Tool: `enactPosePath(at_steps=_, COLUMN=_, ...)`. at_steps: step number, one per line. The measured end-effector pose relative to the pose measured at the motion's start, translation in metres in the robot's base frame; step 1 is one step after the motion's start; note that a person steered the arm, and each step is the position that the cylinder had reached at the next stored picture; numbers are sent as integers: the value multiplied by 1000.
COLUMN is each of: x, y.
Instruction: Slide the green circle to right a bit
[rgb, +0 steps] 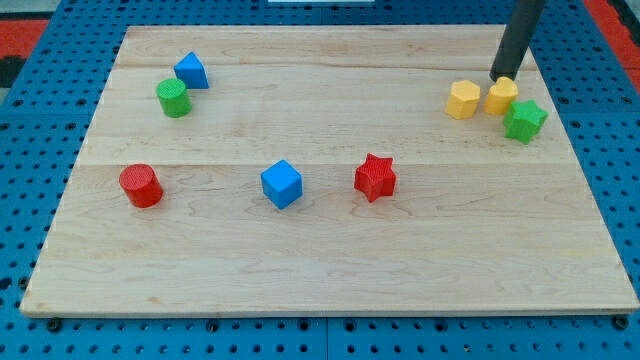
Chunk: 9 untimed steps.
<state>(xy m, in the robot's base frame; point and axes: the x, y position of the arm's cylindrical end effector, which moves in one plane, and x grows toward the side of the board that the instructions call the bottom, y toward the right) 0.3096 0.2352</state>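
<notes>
Left to right on the wooden board (330, 260): red cylinder block (141, 186); green circle block (173, 98), upper left, touching the blue triangular block (191, 71); blue cube (282, 184); red star (376, 177); 2 yellow blocks (464, 100) (502, 97); green star (524, 120). My tip (502, 78), a bare rod with no claw to spread or close, sits at the far right. Risk: crossing over, I may knock the centre blocks or drag the blue neighbour along.

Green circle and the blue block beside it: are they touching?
Cannot tell. In the camera view the green circle and blue triangular block overlap, with no visible gap or clear contact.
</notes>
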Motion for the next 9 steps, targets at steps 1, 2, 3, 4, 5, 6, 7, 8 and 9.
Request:
enactPosePath(at_steps=1, x=8, y=0)
enactPosePath(at_steps=2, x=-15, y=0)
enactPosePath(at_steps=3, x=-57, y=-26)
enactPosePath(at_steps=4, x=-69, y=-107)
enactPosePath(at_steps=5, x=-42, y=-203)
enactPosePath(at_steps=6, x=32, y=-254)
enactPosePath(at_steps=7, x=79, y=-310)
enactPosePath(at_steps=8, x=68, y=-399)
enactPosePath(at_steps=9, x=38, y=-474)
